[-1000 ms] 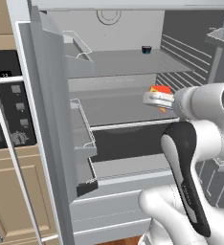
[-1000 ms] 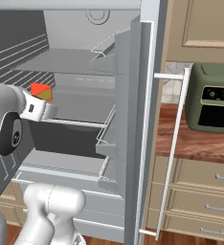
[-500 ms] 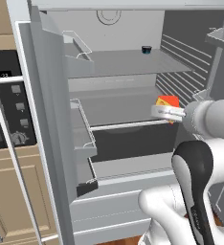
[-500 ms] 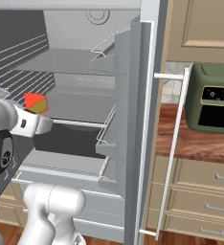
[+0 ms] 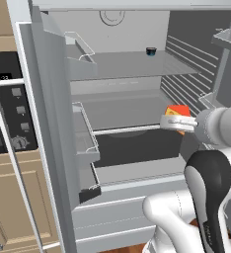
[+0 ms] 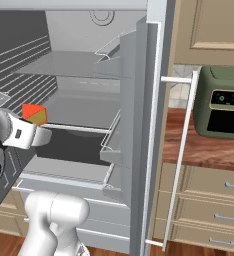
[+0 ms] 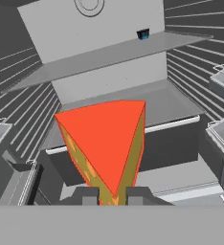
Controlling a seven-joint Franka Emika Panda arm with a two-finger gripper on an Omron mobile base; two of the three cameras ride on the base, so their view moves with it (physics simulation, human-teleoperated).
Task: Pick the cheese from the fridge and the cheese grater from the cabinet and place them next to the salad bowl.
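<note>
Backing out of the fridge (image 5: 137, 99), my gripper (image 5: 179, 122) has carried the cheese (image 5: 178, 112) away from the middle shelf and toward the fridge's open front; a second ago the wedge sat further in, over that shelf, and now it hangs just past the shelf's front edge. From the hand view the fingers (image 7: 87, 195) are clamped on the lower tip of the cheese (image 7: 106, 143), red-orange face toward the camera, with the fridge's back wall and shelves well behind it. In the right base view the cheese (image 6: 34, 114) rides above the gripper (image 6: 39, 134), left of the fridge's open door.

A small dark blue cup (image 5: 150, 51) stands on the fridge's upper shelf, well above my path, so I don't expect to clip it.

I read this as the first pick done and the withdrawal nearly complete. What remains is clearing the fridge entirely, driving to the salad bowl, setting the cheese down beside it, then fetching the grater. My worry is the narrow hold on the wedge's tip; a quick swing could twist it loose.
</note>
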